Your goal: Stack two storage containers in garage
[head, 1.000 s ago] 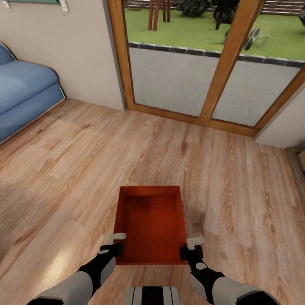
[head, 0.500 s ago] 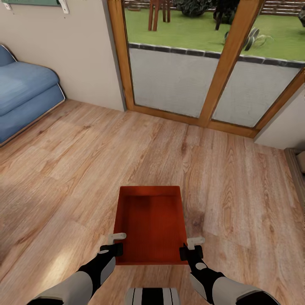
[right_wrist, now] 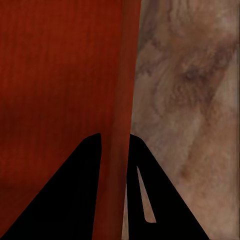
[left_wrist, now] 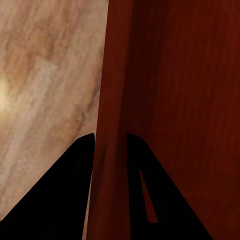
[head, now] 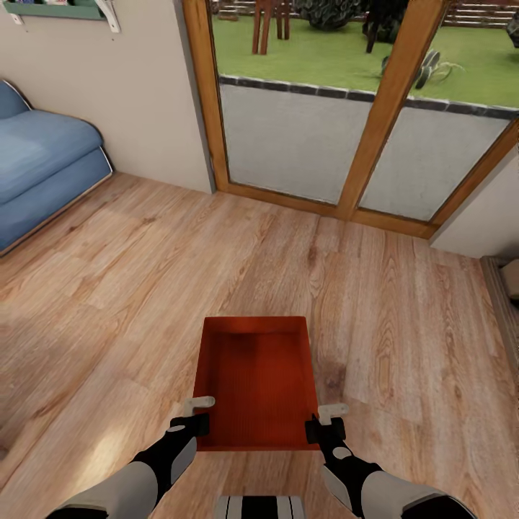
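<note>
One orange-red open rectangular bin [head: 256, 382] is carried over the light wood-plank floor [head: 130, 288], side walls pinched by left claw [head: 196, 412] and right claw [head: 323, 422]; garage placement and stacking are judged outstanding.

We're looking at an evenly bright, crisp head view: daylight pours through the tall wood-framed glass doors [head: 339, 115] and the light wood-plank floor [head: 404, 324] glows, with a soft pale sheen near our left arm. Straight lines lean outward toward the edges. Both wrist views are soft and blurred, their fingers reading as flat black silhouettes.
</note>
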You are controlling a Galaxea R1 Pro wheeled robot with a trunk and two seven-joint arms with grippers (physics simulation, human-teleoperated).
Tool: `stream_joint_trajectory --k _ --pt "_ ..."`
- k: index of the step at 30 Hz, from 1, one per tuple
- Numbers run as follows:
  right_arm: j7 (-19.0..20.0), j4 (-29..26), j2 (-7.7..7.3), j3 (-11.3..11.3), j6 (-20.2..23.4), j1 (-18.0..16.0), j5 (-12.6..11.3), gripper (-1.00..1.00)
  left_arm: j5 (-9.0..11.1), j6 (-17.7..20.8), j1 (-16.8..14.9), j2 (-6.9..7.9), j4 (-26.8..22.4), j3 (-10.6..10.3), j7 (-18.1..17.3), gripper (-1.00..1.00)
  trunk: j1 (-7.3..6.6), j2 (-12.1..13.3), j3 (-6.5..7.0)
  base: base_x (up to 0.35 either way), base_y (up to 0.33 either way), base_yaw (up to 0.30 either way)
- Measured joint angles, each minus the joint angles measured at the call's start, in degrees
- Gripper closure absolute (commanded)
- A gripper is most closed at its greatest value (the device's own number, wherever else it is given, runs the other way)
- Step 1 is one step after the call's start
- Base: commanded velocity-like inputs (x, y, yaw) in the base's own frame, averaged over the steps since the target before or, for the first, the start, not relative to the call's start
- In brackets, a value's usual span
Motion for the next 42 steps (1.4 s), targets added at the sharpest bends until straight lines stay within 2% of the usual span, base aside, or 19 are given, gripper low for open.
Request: stream_joint_trajectory --k 30,33,42 --pt "0.0 0.0 0.03 0.0 0.1 0.0 0.0 1.0 0.2 0.0 0.0 0.02 0.0 -0.1 0.0 1.0 -6.59 12.0 5.38 0.0 0.0 0.0" --pt "-0.5 0.2 0.29 1.4 -0.2 0.0 -1.6 1.0 0.0 0.0 0.0 0.15 0.0 -0.2 0.0 1.0 -7.25 13.2 5.92 0.0 0.0 0.0" --pt "-0.5 0.2 0.3 1.6 -0.2 0.0 -1.7 1.0 0.0 0.0 0.0 0.16 0.0 -0.3 0.0 1.0 -9.23 16.8 7.54 0.0 0.0 0.0"
